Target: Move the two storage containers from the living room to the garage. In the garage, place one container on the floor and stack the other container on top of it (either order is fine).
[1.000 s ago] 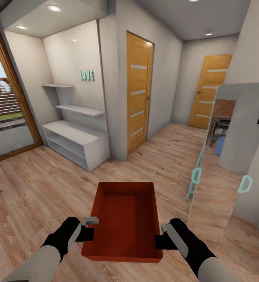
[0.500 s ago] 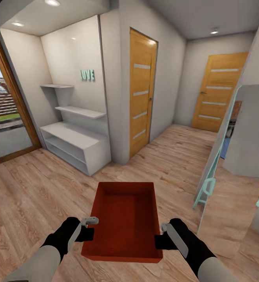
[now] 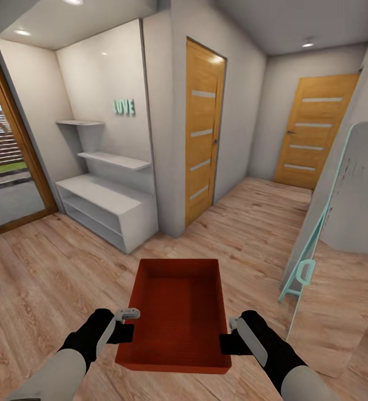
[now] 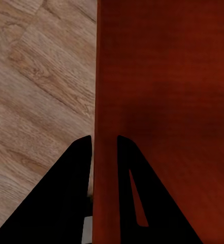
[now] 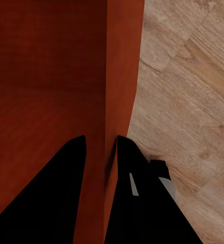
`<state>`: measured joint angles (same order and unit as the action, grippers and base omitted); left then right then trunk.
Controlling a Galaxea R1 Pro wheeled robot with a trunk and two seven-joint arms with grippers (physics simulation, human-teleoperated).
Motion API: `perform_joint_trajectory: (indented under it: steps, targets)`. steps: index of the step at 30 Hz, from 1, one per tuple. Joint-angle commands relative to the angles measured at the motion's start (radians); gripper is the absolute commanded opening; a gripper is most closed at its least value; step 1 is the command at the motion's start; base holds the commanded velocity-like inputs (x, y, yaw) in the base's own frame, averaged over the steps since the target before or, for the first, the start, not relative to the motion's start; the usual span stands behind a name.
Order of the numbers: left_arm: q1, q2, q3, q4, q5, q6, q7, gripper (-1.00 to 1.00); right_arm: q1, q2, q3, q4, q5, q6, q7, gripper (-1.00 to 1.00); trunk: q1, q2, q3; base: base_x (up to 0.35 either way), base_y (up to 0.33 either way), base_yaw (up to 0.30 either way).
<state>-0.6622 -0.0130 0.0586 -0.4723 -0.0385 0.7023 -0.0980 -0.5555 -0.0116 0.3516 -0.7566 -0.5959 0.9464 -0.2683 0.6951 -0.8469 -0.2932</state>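
The left gripper [image 3: 129,324] and right gripper [image 3: 228,333] each pinch one side wall of the red bin [image 3: 175,312], so it rides level over the wood floor [image 3: 50,262].

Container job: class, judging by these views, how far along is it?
Done: one container is lifted, the left gripper and right gripper each clamped on a side wall. In hand: carrying it over wood flooring toward a hallway with two wooden doors. Left: reaching the garage, setting it down, fetching and stacking the second.
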Motion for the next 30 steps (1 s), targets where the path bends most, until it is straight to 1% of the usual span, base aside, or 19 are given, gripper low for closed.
perform_joint_trajectory:
  steps: [1, 13, 17, 26, 30]
  targets:
    - [-0.001, -0.002, 0.003, -0.004, 0.005, 0.005, -0.002, -1.0, 0.0, -0.001, 0.004, 0.0, 0.044, 0.014, -0.012, -1.0, 0.0, -0.001, -0.001, 0.135, 0.0, 0.0]
    - [-0.001, -0.002, 0.003, -0.003, 0.005, 0.005, -0.002, -1.0, 0.0, -0.001, 0.004, 0.0, 0.044, 0.014, -0.012, -1.0, 0.0, -0.001, -0.001, 0.317, 0.0, -0.009]
    - [-0.001, -0.002, 0.003, -0.004, 0.006, 0.005, -0.002, -1.0, 0.0, -0.001, 0.004, 0.0, 0.044, 0.014, -0.012, -1.0, 0.0, -0.001, -0.001, 0.336, 0.0, -0.205]
    - [-0.001, -0.002, 0.003, -0.003, 0.006, 0.005, -0.002, -1.0, 0.0, -0.001, 0.004, 0.0, 0.044, 0.014, -0.012, -1.0, 0.0, -0.001, -0.001, 0.336, 0.0, -0.271]
    - [-0.001, -0.002, 0.003, -0.004, 0.006, 0.005, -0.002, -1.0, 0.0, -0.001, 0.004, 0.0, 0.044, 0.014, -0.012, -1.0, 0.0, -0.001, -0.001, 0.335, 0.0, -0.097]
